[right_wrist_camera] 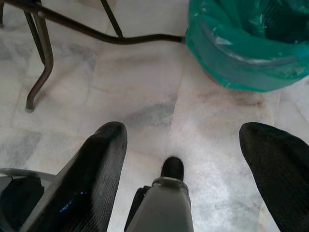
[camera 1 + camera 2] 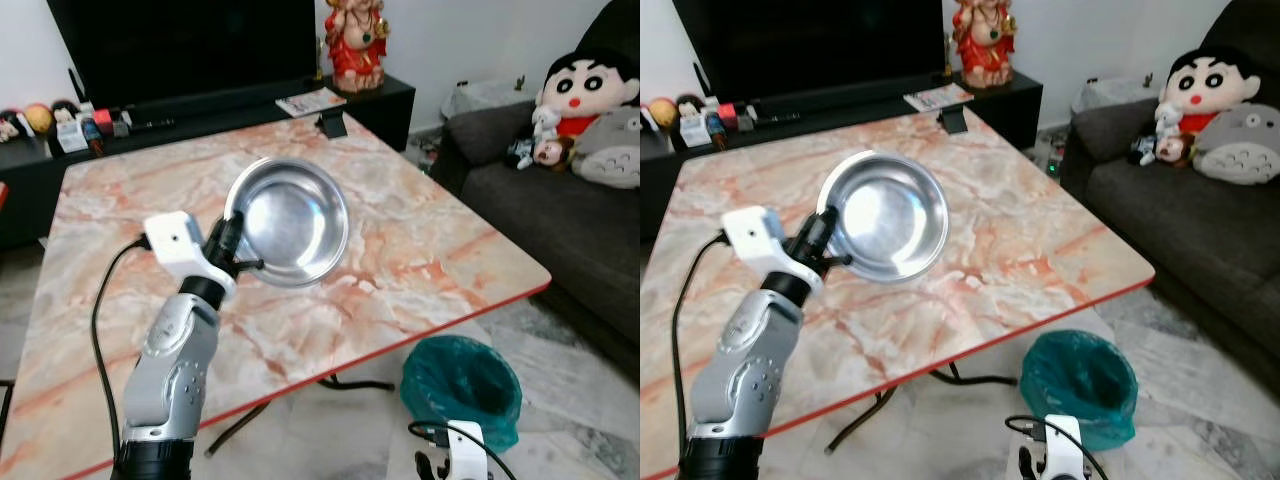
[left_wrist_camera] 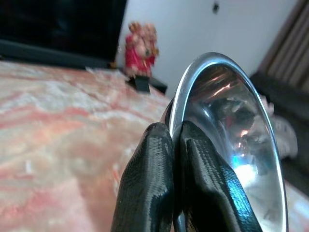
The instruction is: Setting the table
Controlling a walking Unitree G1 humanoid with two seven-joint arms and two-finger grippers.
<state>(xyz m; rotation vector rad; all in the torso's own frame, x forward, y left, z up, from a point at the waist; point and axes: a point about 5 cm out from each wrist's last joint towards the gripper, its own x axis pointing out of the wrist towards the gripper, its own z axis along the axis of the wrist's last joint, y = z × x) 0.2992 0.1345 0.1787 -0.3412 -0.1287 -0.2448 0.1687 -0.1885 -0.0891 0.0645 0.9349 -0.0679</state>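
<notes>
Left gripper (image 3: 176,159) fingers clamped tight on the rim of the steel bowl (image 2: 290,222), held tilted above the marble tabletop (image 2: 430,250) centre. Right gripper (image 1: 193,159) hangs low at 5 o'clock, fingers wide apart, holding nothing, over floor near green bin (image 2: 462,385).

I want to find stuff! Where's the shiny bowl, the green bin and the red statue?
shiny bowl (image 2: 290,222): left eye view, inside bottom.
green bin (image 2: 462,385): left eye view, liner rim.
red statue (image 2: 356,42): left eye view, body.
</notes>
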